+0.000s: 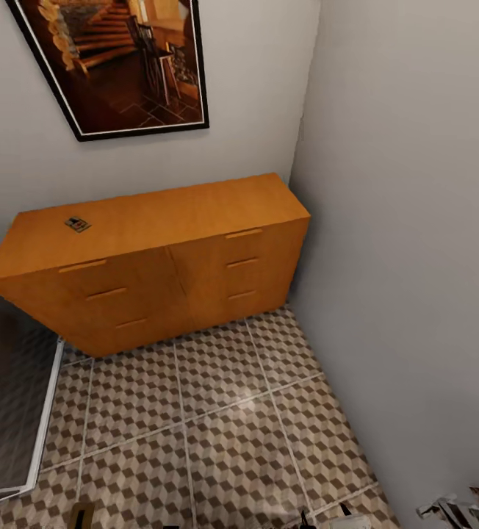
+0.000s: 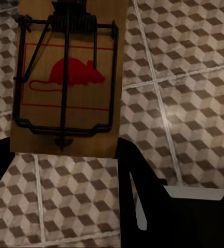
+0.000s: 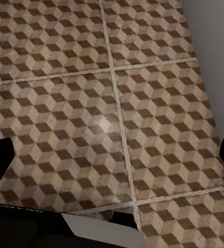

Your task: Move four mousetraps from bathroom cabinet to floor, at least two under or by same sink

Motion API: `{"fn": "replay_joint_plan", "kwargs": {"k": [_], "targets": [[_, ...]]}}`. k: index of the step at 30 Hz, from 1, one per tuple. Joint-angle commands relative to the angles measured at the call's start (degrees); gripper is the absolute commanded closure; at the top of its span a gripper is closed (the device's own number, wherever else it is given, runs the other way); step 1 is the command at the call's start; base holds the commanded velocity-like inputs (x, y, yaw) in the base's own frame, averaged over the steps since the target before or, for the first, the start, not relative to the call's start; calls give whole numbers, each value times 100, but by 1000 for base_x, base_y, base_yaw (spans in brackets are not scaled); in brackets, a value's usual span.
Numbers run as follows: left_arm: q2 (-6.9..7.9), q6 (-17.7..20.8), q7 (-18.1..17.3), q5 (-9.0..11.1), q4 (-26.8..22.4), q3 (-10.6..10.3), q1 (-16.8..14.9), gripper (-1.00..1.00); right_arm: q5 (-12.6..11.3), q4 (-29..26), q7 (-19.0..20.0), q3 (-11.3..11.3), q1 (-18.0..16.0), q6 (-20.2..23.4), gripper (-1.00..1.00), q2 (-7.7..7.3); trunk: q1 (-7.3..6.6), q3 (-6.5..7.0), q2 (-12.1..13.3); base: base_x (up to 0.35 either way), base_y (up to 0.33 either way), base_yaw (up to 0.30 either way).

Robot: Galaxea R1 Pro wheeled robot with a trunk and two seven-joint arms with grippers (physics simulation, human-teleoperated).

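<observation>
One mousetrap point(image 1: 78, 224) lies on the cabinet point(image 1: 159, 220) top, far left. The left gripper point(image 2: 65, 155) holds another mousetrap point(image 2: 68, 77) above the floor point(image 2: 184, 103). The right gripper's point(image 3: 117, 181) jaws stand wide open, empty. Placing seems unfinished.

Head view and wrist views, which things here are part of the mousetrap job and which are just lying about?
Part of the job:
- mousetrap on the cabinet top
- mousetrap close before the left wrist camera
- bathroom floor

Just there:
- framed picture on the wall
- pale-framed dark panel at left
</observation>
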Motion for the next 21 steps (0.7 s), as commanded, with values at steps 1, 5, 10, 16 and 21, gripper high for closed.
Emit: {"fn": "replay_joint_plan", "kwargs": {"k": [1,5,10,16,21], "targets": [[-1,-24,-32,46,23,-18,-10,100,-39,4,-26,50,-3,-16,-100,0,1,-3,-9,-165,0,273],[-1,-13,-32,46,23,-17,-10,100,-37,11,-26,50,-3,-15,-100,0,1,10,-9,-165,0,275],[-1,-9,-32,46,23,-19,-10,100,-35,14,-26,50,-3,-15,-100,0,1,24,-9,-164,0,279],[-1,-8,-32,46,23,-20,-10,100,-32,14,-26,50,-3,-12,-100,0,1,40,-9,-104,0,280],[-48,-8,-32,46,23,-15,-10,100,-35,14,-26,50,-3,-15,-100,0,1,52,-9,68,-35,282]]}}
